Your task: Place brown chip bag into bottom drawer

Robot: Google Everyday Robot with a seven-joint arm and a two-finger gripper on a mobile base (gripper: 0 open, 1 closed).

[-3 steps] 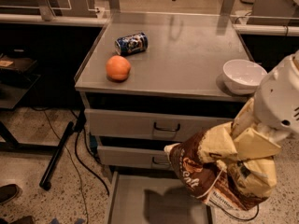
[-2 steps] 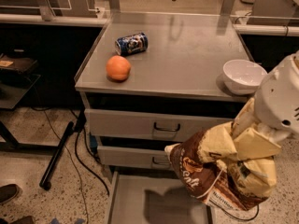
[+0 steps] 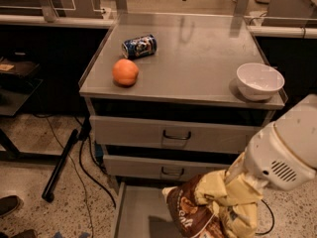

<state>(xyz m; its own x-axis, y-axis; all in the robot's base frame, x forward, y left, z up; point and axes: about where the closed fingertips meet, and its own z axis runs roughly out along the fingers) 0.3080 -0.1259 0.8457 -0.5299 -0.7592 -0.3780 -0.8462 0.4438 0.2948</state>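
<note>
Black cable (image 3: pixel 84 152) and a dark bar (image 3: pixel 59 166) lie on the speckled floor at far left, nothing to do with the job. Moving right, the grey metal cabinet top (image 3: pixel 198 58) has an orange (image 3: pixel 125 72) near its left edge and a blue drink can (image 3: pixel 139 46) on its side just behind it. Under that are the two upper drawers (image 3: pixel 148 133), both pushed in.

The bottom drawer (image 3: pixel 134 207) is pulled out, with bare grey floor showing on its left side. The brown chip bag (image 3: pixel 190 214) hangs above the drawer's right half, off the floor and casting a shadow below it. The gripper (image 3: pixel 233 202) comes in from the lower right under the white arm housing (image 3: pixel 287 157) and is clamped on the bag's right side, bunching the foil there. The white bowl (image 3: pixel 259 81) sits on the cabinet's right front corner, well clear.

On handling, I'd guess it's super light, crinkly and slick, with a puffy body that dents and chips that crush if squeezed hard. A pinch on a bunched edge or seam like this one looks like the right hold, not the fat middle. Being so light, it should drop flat once let go, but it swings, so I'd go low over the tray first.
</note>
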